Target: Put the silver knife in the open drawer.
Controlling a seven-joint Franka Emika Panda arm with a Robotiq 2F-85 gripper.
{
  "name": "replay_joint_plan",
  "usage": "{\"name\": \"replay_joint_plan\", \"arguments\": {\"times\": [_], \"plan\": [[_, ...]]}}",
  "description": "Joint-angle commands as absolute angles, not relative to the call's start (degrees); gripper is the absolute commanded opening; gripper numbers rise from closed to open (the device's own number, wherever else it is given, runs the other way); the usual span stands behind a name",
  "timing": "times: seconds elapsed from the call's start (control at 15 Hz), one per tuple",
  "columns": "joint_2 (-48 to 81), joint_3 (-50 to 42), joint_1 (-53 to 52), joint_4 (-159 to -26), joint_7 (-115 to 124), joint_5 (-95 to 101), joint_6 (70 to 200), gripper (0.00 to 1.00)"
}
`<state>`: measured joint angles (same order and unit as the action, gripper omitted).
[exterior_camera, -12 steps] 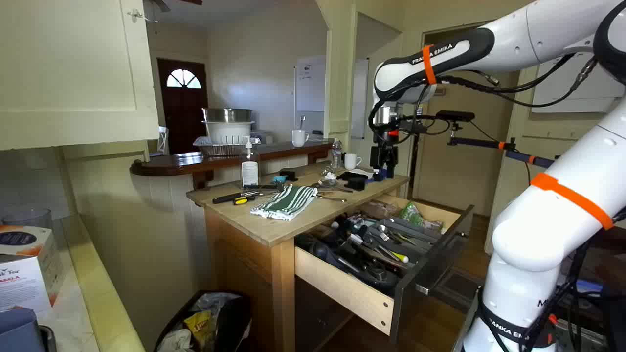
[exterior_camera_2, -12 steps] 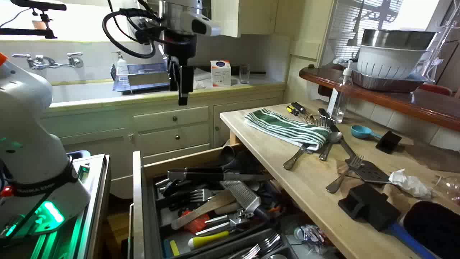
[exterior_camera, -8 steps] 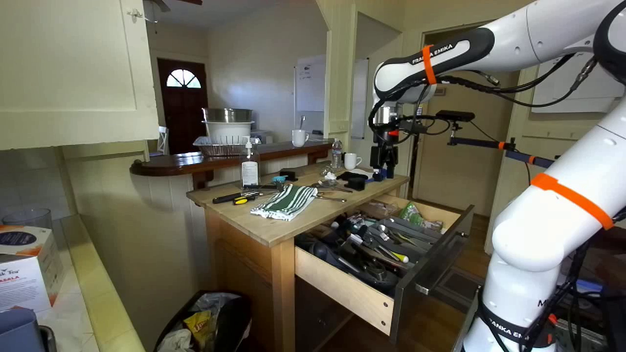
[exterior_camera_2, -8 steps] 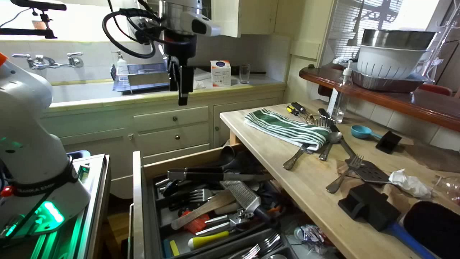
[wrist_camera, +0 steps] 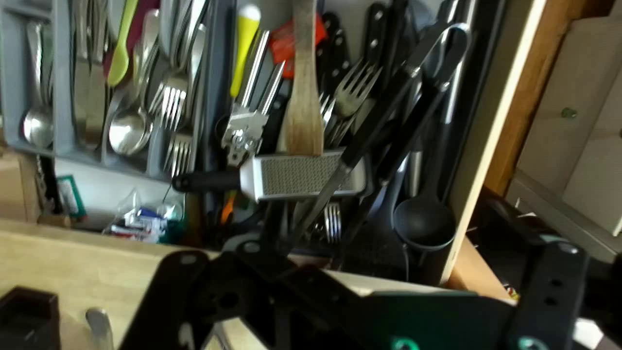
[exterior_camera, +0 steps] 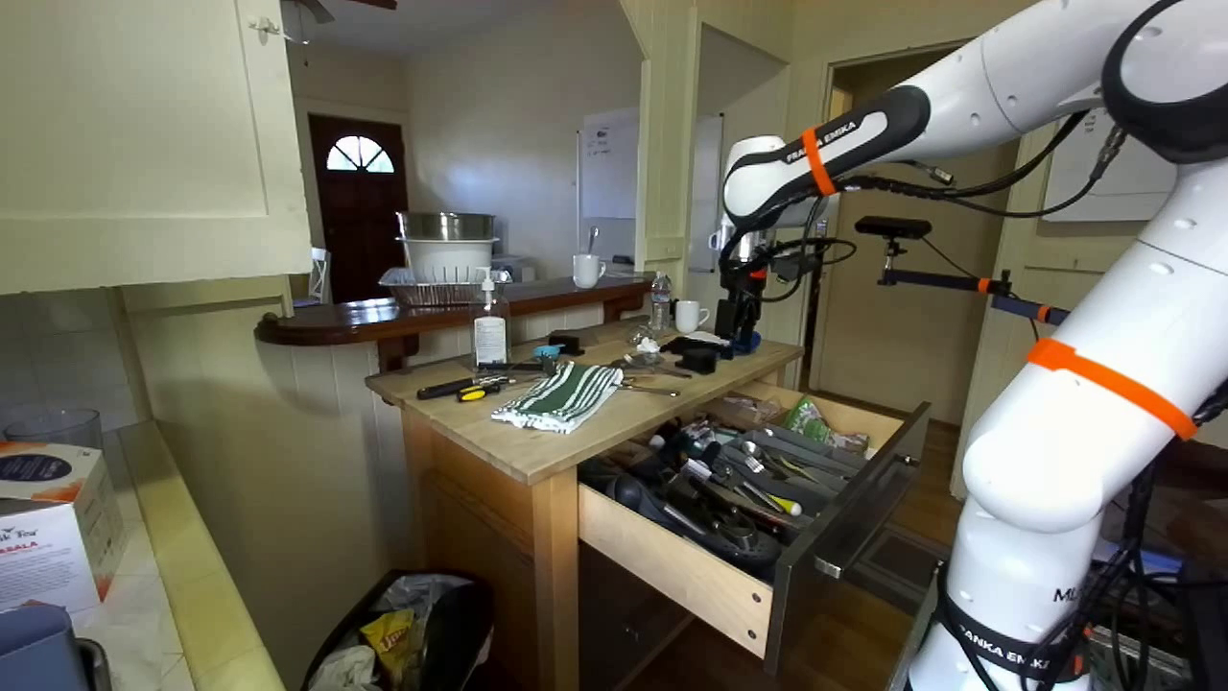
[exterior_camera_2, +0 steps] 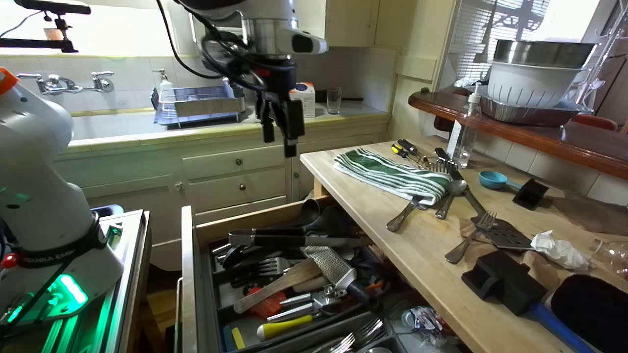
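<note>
A silver handle [exterior_camera_2: 403, 215], apparently the knife's, sticks out from under the green-striped towel [exterior_camera_2: 392, 176] on the wooden counter [exterior_camera_2: 373, 211]. Its other end is hidden under the towel. It also shows beside the towel in an exterior view [exterior_camera: 652, 390]. The open drawer [exterior_camera: 672, 561] juts out below the counter, full of utensils; its side wall shows in the wrist view [wrist_camera: 495, 141]. My gripper [exterior_camera_2: 279, 144] is open and empty, its fingers apart, in the air above the drawer. It also shows in an exterior view [exterior_camera: 735, 347]. Its fingertips cannot be made out in the wrist view.
A spoon [exterior_camera_2: 457, 187], a fork [exterior_camera_2: 471, 237], a slotted spatula [exterior_camera_2: 505, 234] and a black block [exterior_camera_2: 505, 282] lie near the handle. A soap bottle [exterior_camera: 490, 331] stands at the back. A grater [exterior_camera_2: 331, 264] and a wooden spatula [exterior_camera_2: 279, 287] lie on top in the drawer.
My gripper has moved toward the counter and slightly lower, and has turned, so both fingers show apart. The drawer, towel and cutlery have not moved.
</note>
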<state>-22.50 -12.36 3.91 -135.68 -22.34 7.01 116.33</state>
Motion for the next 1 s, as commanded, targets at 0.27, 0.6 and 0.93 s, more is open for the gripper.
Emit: {"name": "replay_joint_plan", "arguments": {"times": [0.27,0.6,0.93], "plan": [[1.69,-21.21,-1.95,-125.33,-53.52,-8.87,142.85,1.00],[14.79,-11.49,7.66,-113.49,-65.21,-23.21,142.05,1.00],[13.34,-7.88,10.57,-115.62,-61.48,-19.21,143.47,1.00]]}}
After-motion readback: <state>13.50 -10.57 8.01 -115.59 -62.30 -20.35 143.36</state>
